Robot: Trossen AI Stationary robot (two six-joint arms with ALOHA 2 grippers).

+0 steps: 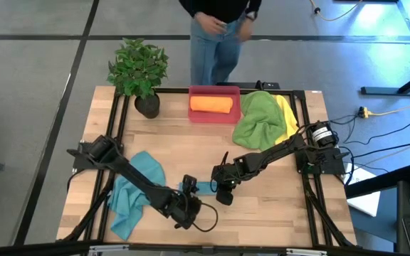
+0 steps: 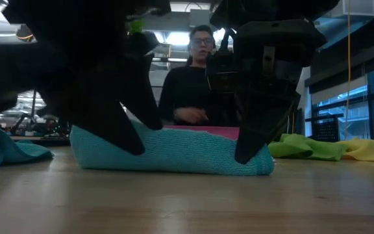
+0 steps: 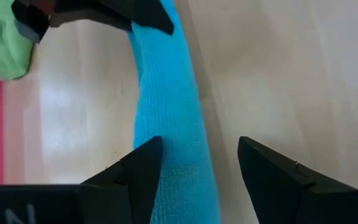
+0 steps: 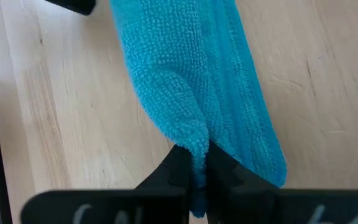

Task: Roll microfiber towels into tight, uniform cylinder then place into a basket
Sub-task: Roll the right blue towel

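Rolled teal towel lying at about six o'clock on the table, stretched between both grippers, seam side loose along one edge. Right gripper at its three o'clock end, fingers pinched nearly closed on a puckered corner of the outer flap. Left gripper at the nine o'clock end, fingers spread wide astride the roll, one pad touching the cloth, nothing clamped. Second teal towel heaped loose at eight o'clock. Basket at twelve o'clock, already holding an orange roll; green towel and yellow towel piled just beside it at one o'clock. Probably light, soft and limp: likely to sag in the middle and unwind if lifted by one end or by the flap alone. Best taken across the full thickness near each end, squeezing flap against core.
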